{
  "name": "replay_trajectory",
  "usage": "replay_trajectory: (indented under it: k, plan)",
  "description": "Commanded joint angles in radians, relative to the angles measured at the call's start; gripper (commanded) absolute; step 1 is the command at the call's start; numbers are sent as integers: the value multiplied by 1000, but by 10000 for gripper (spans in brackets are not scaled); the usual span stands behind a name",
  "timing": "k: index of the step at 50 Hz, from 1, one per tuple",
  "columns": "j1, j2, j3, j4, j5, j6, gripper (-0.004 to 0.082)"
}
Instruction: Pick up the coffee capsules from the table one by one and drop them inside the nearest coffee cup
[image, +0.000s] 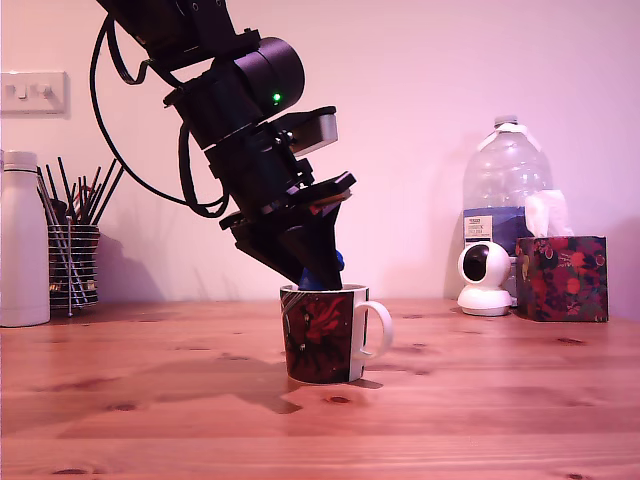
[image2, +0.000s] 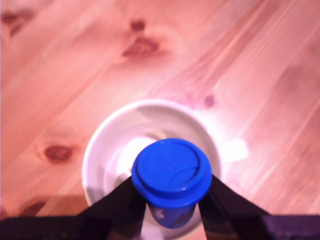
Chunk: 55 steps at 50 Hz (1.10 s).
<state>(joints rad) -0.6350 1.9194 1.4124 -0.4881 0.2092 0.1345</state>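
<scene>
Plain pinkish-white wall behind a wooden tabletop, warm indoor light.

White wall switch plate (image: 33, 92) high at the exterior view's left. Below it a white bottle (image: 22, 240) beside a striped holder of black sticks (image: 74, 262). At the exterior view's right: clear plastic water bottle with blue label (image: 503, 190), small white round security camera (image: 484, 278), dark floral tissue box (image: 561, 276) with white tissue sticking up. Soft shadows on wall.
</scene>
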Motion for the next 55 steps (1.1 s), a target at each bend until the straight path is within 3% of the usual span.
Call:
replay_trajectory:
  k: [1,27,29,33,36,55]
  plan:
    - [-3,10,18,15,-1,4,213]
    - [-3,10,19,37,18,-3,228]
    - [-3,10,19,38,19,-3,273]
    - [-3,10,19,35,13,-3,541]
    - [-3,10,22,23,6,-2,653]
    - [-3,9,29,3,6,4,670]
